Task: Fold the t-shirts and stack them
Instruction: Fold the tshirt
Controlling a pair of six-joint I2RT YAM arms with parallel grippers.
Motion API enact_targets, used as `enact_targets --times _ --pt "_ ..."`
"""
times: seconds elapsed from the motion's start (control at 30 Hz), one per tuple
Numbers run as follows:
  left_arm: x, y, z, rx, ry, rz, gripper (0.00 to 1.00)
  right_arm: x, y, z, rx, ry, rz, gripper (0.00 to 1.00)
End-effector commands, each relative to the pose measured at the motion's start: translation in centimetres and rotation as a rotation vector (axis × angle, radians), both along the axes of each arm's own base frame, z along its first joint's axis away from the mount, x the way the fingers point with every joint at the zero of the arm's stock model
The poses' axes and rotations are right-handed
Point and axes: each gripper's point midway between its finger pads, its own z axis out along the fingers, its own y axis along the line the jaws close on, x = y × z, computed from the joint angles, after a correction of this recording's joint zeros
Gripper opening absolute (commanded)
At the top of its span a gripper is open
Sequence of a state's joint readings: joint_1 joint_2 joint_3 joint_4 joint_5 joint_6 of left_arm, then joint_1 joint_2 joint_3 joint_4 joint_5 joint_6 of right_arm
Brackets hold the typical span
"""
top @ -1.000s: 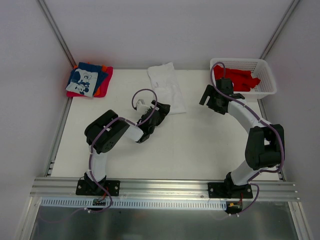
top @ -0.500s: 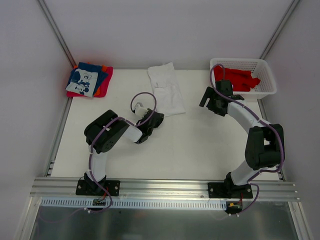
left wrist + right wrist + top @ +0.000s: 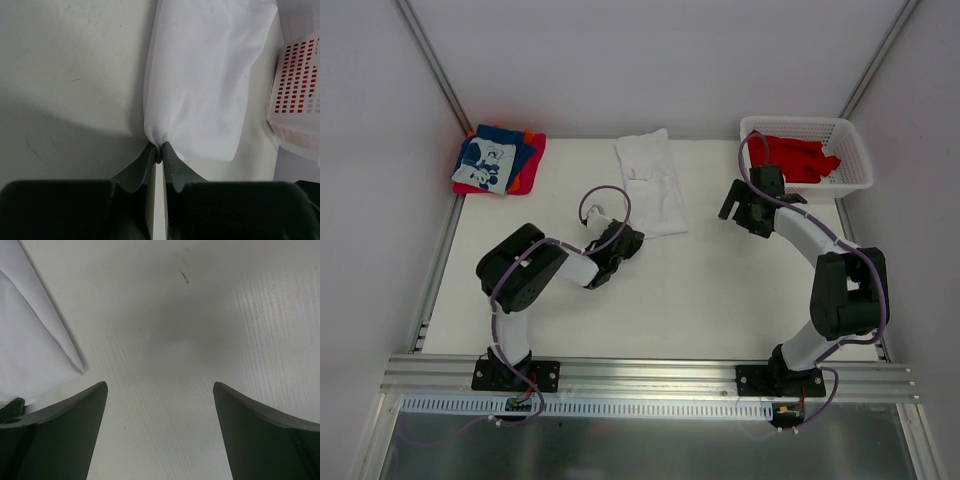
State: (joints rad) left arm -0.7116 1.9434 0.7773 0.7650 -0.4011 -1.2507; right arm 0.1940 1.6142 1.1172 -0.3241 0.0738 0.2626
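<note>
From above, the white t-shirt (image 3: pixel 653 182) lies toward the table's (image 3: pixel 720 290) far side, the left gripper (image 3: pixel 628 238) at its near corner; left wrist: jaws pinch that corner; right wrist: the right gripper (image 3: pixel 160 405) is spread wide over the table, beside the shirt.

No text, label, brand or number could be read anywhere; the white print (image 3: pixel 485 165) on the folded blue t-shirt (image 3: pixel 506 139) was too small to make out.
</note>
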Motion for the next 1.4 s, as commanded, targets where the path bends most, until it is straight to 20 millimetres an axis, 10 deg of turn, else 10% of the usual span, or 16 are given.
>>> enact_targets --times 0.0,0.73,1.37 --pt "-2.1 0.9 1.0 0.06 0.027 -0.079 0.0 0.1 -0.3 1.4 0.01 -0.051 -0.015 0.91" --pt "-22.9 3.5 2.6 0.156 0.087 -0.378 0.0 -6.8 0.0 4.0 0.027 -0.113 -0.015 0.91" --pt "-23.2 3.6 7.9 0.19 -0.055 -0.384 0.0 -15.5 4.1 4.9 0.082 -0.156 0.058 0.92"
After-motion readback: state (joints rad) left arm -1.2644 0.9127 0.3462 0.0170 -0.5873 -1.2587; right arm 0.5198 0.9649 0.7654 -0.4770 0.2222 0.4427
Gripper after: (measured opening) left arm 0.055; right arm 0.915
